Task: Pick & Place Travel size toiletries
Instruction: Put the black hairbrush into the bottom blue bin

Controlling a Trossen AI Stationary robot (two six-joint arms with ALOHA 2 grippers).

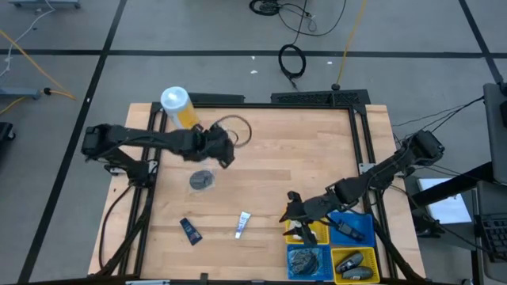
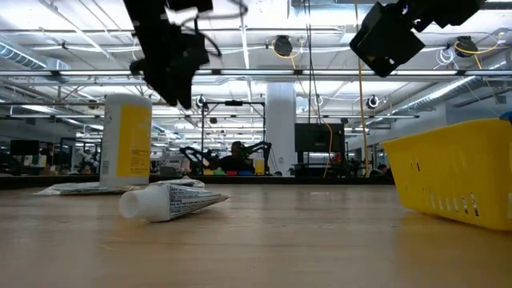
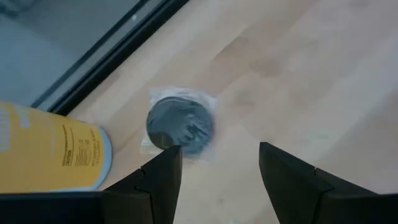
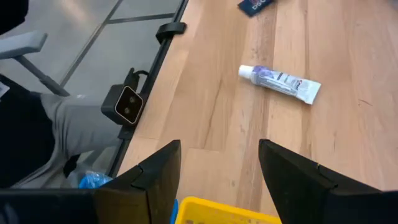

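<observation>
Pale wooden tabletop, toiletries scattered, both arms hovering with nothing held.

Left gripper (image 3: 217, 180) hangs with jaws apart above a round grey item (image 3: 180, 123) in a crinkled clear wrapper, beside the yellow canister (image 1: 179, 107) — cut off in the left wrist view. Right gripper (image 4: 219, 180), fingers likewise spread and empty, sits over the yellow bin (image 1: 310, 229). A white tube (image 4: 280, 81) and dark blue tube (image 1: 190, 230) lie apart; only the high view shows bottles in the lower bins — indistinct.
</observation>
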